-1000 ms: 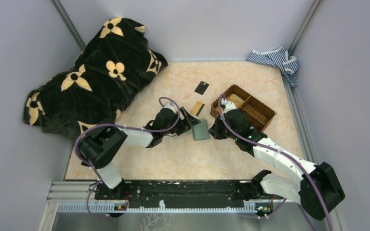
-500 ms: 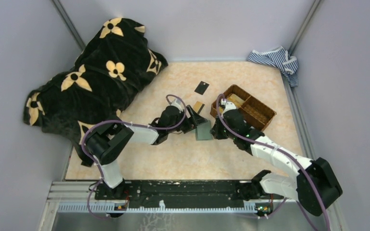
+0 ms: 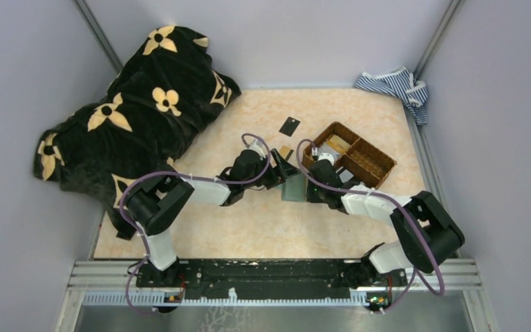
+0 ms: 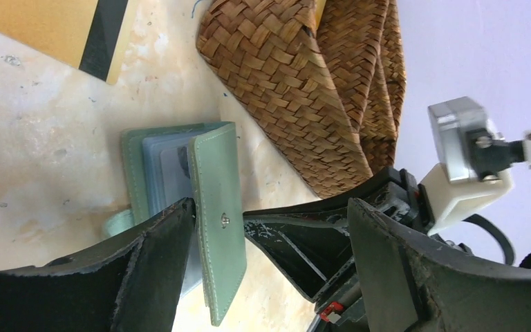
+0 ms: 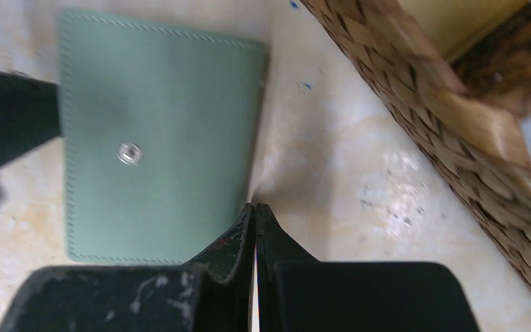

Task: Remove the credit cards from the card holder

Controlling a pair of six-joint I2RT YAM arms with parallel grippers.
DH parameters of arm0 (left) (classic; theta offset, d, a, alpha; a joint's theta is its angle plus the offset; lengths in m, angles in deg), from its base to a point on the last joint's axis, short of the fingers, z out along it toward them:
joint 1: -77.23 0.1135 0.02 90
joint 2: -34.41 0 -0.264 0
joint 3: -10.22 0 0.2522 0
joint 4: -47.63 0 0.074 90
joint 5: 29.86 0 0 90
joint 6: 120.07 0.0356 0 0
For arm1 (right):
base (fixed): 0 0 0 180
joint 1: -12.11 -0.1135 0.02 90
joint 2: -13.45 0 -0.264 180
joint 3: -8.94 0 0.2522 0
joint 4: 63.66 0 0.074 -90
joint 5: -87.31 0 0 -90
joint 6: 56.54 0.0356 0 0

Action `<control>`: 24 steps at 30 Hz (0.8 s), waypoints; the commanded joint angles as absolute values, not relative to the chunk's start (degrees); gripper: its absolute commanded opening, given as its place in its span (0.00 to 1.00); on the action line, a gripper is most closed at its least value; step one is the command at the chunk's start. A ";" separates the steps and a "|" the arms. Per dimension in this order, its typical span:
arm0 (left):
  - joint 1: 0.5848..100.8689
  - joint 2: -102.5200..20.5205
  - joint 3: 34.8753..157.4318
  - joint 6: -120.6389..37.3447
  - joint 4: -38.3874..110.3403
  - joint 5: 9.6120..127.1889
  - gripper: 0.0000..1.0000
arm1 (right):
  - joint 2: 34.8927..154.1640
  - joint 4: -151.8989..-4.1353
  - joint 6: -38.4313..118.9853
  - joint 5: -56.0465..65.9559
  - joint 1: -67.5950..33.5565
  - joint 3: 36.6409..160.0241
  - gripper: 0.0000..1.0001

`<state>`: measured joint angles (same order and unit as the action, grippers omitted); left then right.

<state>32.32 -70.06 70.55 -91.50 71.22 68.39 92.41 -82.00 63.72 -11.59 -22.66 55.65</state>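
Note:
The sage-green card holder (image 3: 293, 187) lies mid-table, partly open. In the left wrist view its snap flap (image 4: 218, 207) stands up off the lower cover (image 4: 133, 169), and clear bluish plastic pockets show inside. My left gripper (image 4: 273, 211) is open, with one finger (image 4: 153, 266) between the flap and the pockets. My right gripper (image 5: 254, 209) is shut and empty, its tips at the flap's outer face (image 5: 159, 145), opposite the left finger. In the top view, the left gripper (image 3: 281, 174) and the right gripper (image 3: 310, 188) flank the holder.
A brown woven basket (image 3: 368, 164) stands just right of the holder, also close in both wrist views (image 4: 283, 76) (image 5: 449, 104). A gold striped card (image 3: 285, 152) and a loose black card (image 3: 290, 126) lie behind. A black flowered blanket (image 3: 131, 111) fills the left, with a striped cloth (image 3: 394, 84) at the back right.
My left gripper has moved slightly right at the holder and got a finger under the flap. My right arm has folded in, bringing its shut gripper against the holder's right side.

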 commanded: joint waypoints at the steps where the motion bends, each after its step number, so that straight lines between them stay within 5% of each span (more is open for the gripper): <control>1: 31.85 -71.73 72.13 -90.89 72.62 69.85 0.85 | 94.74 -72.54 64.12 -8.38 -21.84 56.95 0.00; 24: 30.82 -65.00 70.66 -87.46 65.76 66.78 0.86 | 112.70 -62.91 66.01 8.30 -21.62 68.52 0.00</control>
